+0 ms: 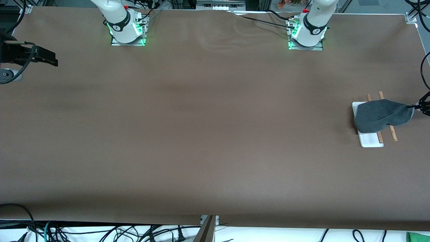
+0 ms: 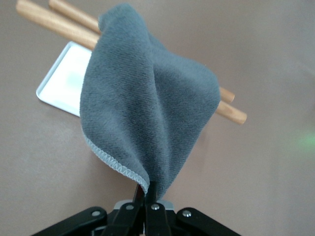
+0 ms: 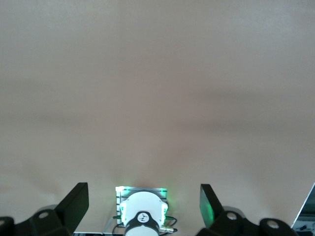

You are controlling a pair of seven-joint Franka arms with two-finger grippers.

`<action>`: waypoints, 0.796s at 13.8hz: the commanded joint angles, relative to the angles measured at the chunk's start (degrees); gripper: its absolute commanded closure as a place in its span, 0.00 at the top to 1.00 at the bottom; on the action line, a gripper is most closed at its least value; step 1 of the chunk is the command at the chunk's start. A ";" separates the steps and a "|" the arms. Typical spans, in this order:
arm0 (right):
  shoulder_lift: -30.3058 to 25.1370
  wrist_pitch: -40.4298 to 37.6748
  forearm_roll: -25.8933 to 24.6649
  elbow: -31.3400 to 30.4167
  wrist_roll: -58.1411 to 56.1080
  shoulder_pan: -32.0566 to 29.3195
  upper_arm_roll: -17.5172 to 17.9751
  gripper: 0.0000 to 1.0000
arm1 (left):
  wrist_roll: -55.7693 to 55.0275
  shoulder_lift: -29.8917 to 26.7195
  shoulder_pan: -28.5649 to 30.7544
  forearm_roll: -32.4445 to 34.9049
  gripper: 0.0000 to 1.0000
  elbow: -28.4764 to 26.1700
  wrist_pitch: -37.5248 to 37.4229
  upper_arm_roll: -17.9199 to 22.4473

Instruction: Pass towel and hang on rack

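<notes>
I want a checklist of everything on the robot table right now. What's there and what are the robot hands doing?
Surface: brown table, one plain sheet.
Job's things: the towel is draped over the rack, covering most of its two wooden rods; the rack stands at the left arm's end of the table.
Clutter: nothing seen on the table.
Grippers: the left end effector is shut on a corner of the towel, beside the rack. The right end effector is open, holds nothing and waits at the right arm's end of the table.
Cables: black cables run by the arm bases, more below the table edge nearest the front camera.
Surroundings: nothing else clear.
</notes>
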 commanded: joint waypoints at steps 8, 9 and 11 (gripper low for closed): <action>-0.54 -0.44 0.80 -0.65 -2.76 -0.25 -0.79 1.00 | -10.30 0.37 -1.97 3.07 1.00 10.51 1.37 -0.46; -0.36 -0.44 0.80 -0.56 -2.85 -0.34 -0.88 1.00 | -11.55 0.28 -3.46 4.49 1.00 11.65 1.55 -0.81; -0.36 -0.44 0.80 -0.56 -2.94 -0.34 -0.88 1.00 | -14.97 -1.38 -6.45 4.94 1.00 12.37 1.46 -0.47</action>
